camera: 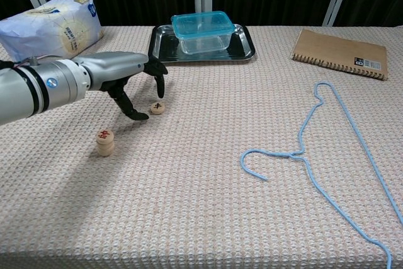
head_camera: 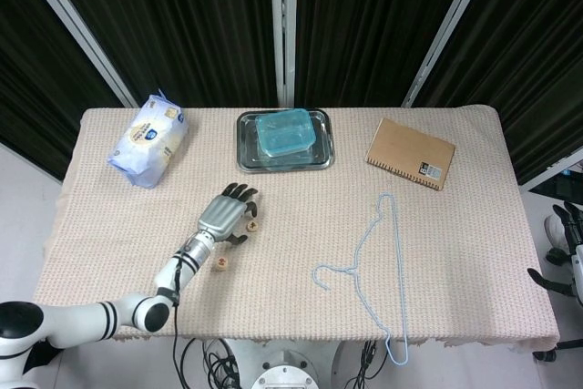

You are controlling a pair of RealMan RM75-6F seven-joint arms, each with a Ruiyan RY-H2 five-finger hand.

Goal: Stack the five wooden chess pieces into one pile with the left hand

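I have the left hand (camera: 129,80) low over the bench (camera: 208,218), near its front-left part, fingers spread and curled downward around the loose chess piece (camera: 158,108). From the chest view the fingertips (camera: 161,90) hang just above and behind the piece and the thumb reaches down just to its left; I cannot tell whether anything touches it yet, and nothing is pinched. The pile (camera: 105,142) stands nearer the front edge, a little left of the loose piece. I can't count its layers from here, but it reads as several discs stacked, with red lettering on top. So I judge this as the pickup of the last piece, with the pile otherwise built.

Next I need to close thumb and finger on the disc's rim, lift it straight, carry it toward the pile and set it down centred and flat; a skewed release could topple the stack.

The right hand (head_camera: 567,241) sits off the bench's right edge, fingers apart, holding nothing.
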